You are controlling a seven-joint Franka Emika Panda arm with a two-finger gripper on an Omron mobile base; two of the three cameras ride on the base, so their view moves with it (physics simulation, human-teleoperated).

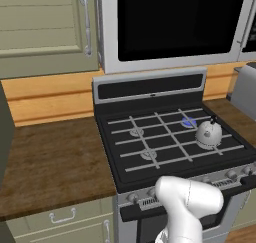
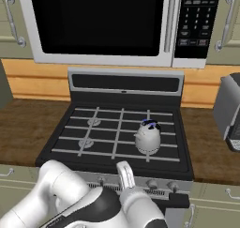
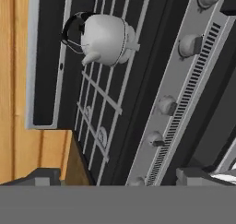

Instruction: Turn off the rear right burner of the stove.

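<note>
kitchen counter of brown wood runs along an orange backsplash, and i go left to right across it. at the left sit pale green cabinets (image 1: 45, 22), then bare wooden counter (image 1: 50, 157), then the stove (image 1: 150, 89) set into it, with the big white-framed microwave (image 1: 170, 27) hanging above.

on the stove's grates, the two plain silver discs lie on the left half. toward the back right corner the rear right burner (image 1: 188, 121) glows blue, so i judge it lit and the task not yet done. the white kettle (image 1: 208, 133) stands just in front of it, on the front right burner. in the right base view the kettle (image 2: 147, 138) covers most of that blue glow (image 2: 149, 122).

along the stove's front edge runs the silver strip of knobs (image 3: 177, 108); in the hand view five of them line up, with the kettle (image 3: 103, 38) beyond the strip.

my gripper (image 3: 117, 179) hangs above and in front of that strip, jaws released and spread wide, holding nothing; its dark fingertips (image 3: 44, 176) rise at the bottom of the hand view. the white arm (image 1: 187, 202) rises in front of the oven door.

what matters for the coming move: the knobs lie ahead of and below the jaws, and the row's long axis runs along the front edge. i reckon the knob for the rear right burner sits toward the right end, but i cannot tell which one from here.
</note>
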